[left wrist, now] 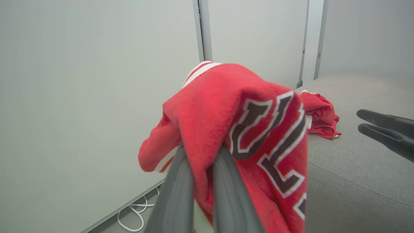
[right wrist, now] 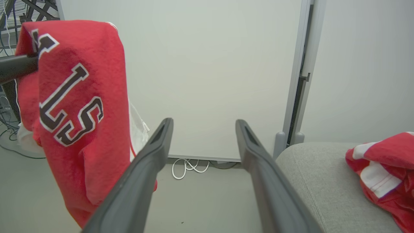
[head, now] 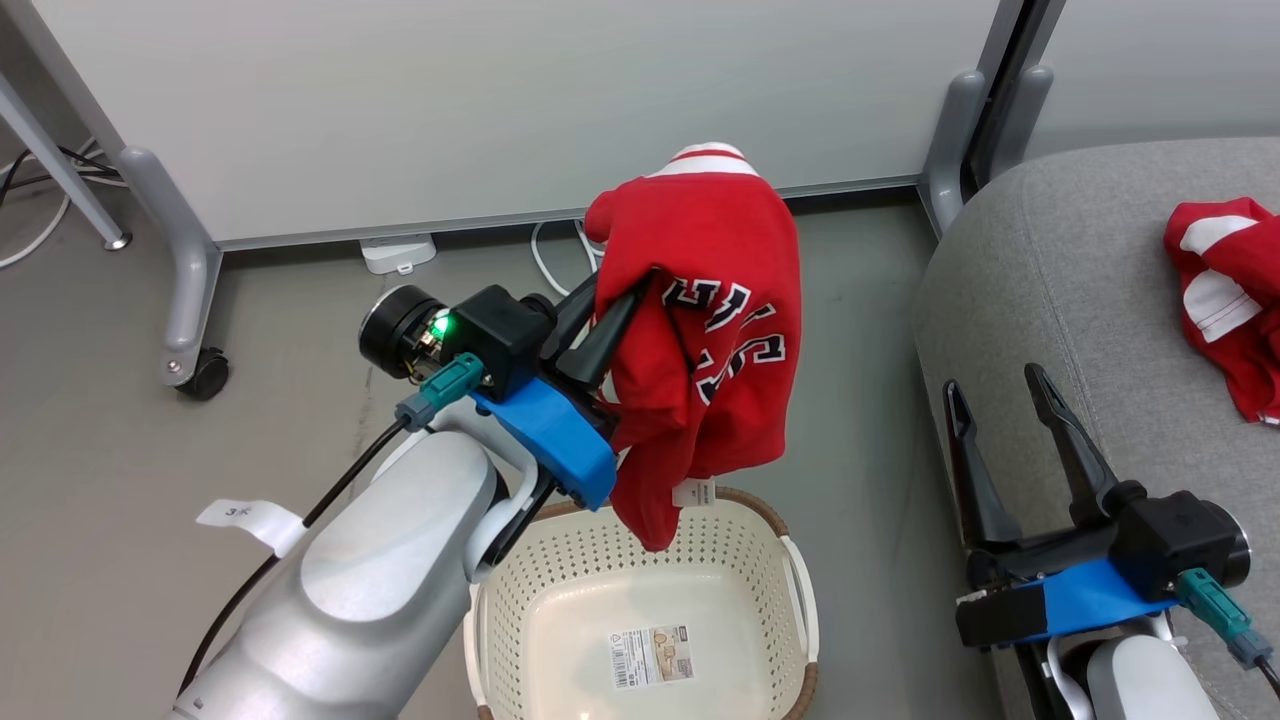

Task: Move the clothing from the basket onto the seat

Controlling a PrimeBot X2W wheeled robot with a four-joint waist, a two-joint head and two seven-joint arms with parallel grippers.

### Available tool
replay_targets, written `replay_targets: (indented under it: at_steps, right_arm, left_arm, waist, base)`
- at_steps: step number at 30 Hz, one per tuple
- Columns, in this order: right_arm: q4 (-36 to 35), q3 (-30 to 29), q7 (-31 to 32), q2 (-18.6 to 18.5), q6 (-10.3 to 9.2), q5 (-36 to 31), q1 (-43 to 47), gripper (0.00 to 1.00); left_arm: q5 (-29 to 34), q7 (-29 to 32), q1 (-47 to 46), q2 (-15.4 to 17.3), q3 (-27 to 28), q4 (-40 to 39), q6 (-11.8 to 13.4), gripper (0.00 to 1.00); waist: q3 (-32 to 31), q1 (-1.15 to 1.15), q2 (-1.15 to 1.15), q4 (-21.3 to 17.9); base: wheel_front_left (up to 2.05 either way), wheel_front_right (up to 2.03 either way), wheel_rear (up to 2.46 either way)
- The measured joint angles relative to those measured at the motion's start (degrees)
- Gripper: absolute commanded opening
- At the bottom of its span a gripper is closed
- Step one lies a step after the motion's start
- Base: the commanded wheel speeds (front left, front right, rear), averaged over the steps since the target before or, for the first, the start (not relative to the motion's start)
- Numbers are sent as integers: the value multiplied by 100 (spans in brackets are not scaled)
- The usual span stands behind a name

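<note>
My left gripper (head: 622,292) is shut on a red lettered jersey (head: 710,330), which hangs in the air above the far rim of the cream perforated basket (head: 500,610). In the left wrist view the jersey (left wrist: 245,129) drapes over my two fingers (left wrist: 226,181). The basket's inside holds no cloth, just a label on its bottom. A second red jersey (head: 1225,300) lies crumpled on the grey seat (head: 1060,270) at the right. Beside the seat's near edge my right gripper (head: 995,385) stands open with nothing between its fingers; its wrist view shows the hanging jersey (right wrist: 74,110) to the left.
A white partition wall (head: 500,100) with grey feet and a castor (head: 205,375) stands behind. A white power strip (head: 398,252) and cables lie on the grey floor at its base. The seat's rounded corner (right wrist: 310,168) is just right of my right fingers.
</note>
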Motion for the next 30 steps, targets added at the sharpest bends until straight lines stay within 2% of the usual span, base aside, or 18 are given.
replay_targets:
  at_steps: [5, 9, 14, 21, 30]
  right_arm:
    - [-5, 47, 0, 4, 0, 7, 24, 100]
    - [-68, 343, 0, -108, 0, 66, -42, 100]
    - [-85, 945, 0, -503, 0, 269, -376, 100]
    - [560, 2023, -1, -1196, 1, 738, -1033, 100]
    - [1421, 3287, 0, -1627, 1, 1426, -1918, 100]
  left_arm:
    - [2, 57, 0, 30, -49, -233, 37, 0]
    - [14, 100, 2, 59, -87, -358, 81, 0]
    - [18, 111, 7, 71, -133, -417, 122, 0]
    - [26, 109, 10, 14, -268, -476, 120, 0]
    - [78, 98, 31, -130, -474, -537, 111, 0]
  waist:
    - [-8, 0, 0, 10]
    - [-6, 1, 0, 18]
    - [-4, 0, 0, 41]
    - [-58, 1, 0, 166]
    - [-114, 1, 0, 334]
  base:
    - [0, 0, 0]
    - [0, 0, 0]
    - [0, 0, 0]
    - [0, 0, 0]
    - [0, 0, 0]
